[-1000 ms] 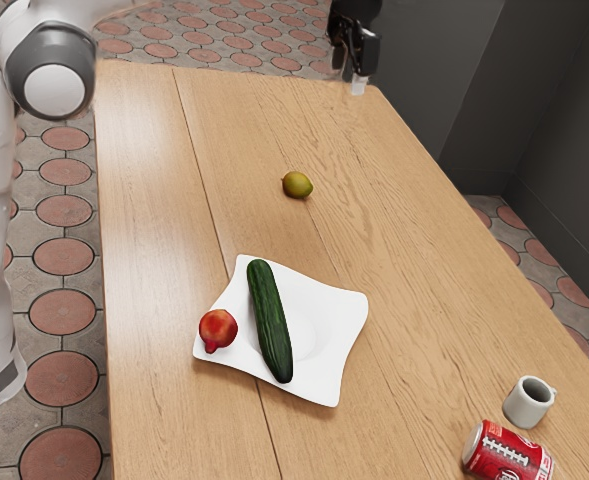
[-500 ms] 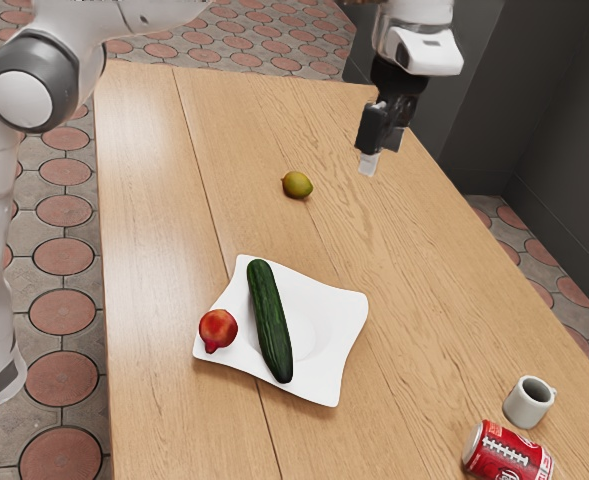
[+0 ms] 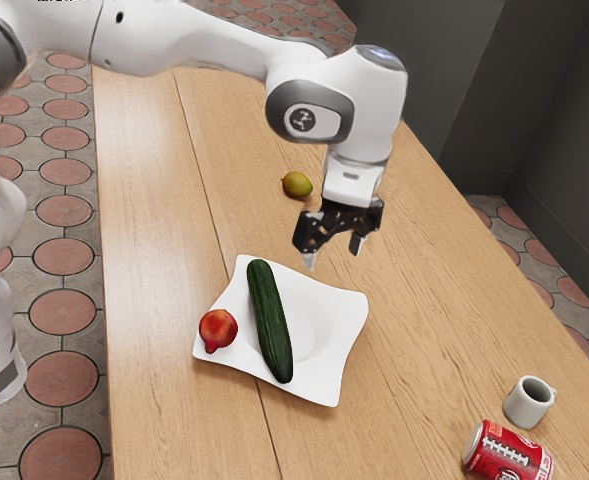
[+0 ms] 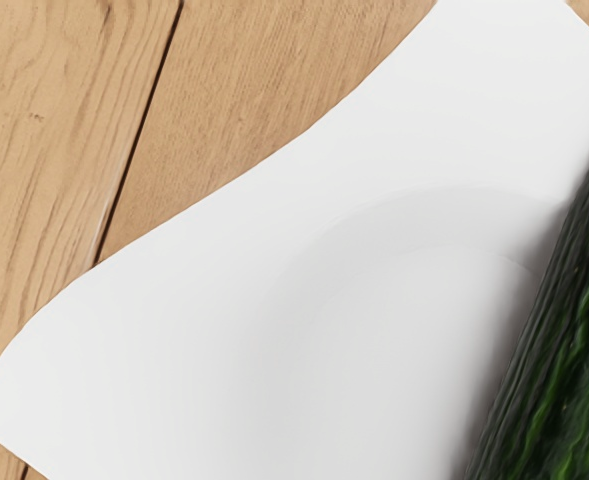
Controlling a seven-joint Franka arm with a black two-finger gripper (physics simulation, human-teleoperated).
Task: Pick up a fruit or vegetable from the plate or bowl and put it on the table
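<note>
The black two-finger hand is positioned above the plate region, pointing down, with its fingers spread and nothing between them. Both candidate items are on the square white plate with wavy edges: the long dark-green cucumber lies across it, and the round red fruit with a pointed tip sits near one corner, beside the cucumber. In the wrist view, the cucumber lies at one side of the plate's shallow well.

Status: approach in progress, by our judgement. No item is grasped or lifted. The small yellow-green fruit rests on the light wooden desk, well apart from the plate; we do not count it as our transfer, since the plate's two items are there to be picked.

Remaining steps:
1. Align over one item. The cucumber appears the nearer choice; we cannot confirm which is intended.
2. Lower, and close across its narrow width.
3. Lift clear of the plate rim.
4. Set down on bare desk and release.
</note>
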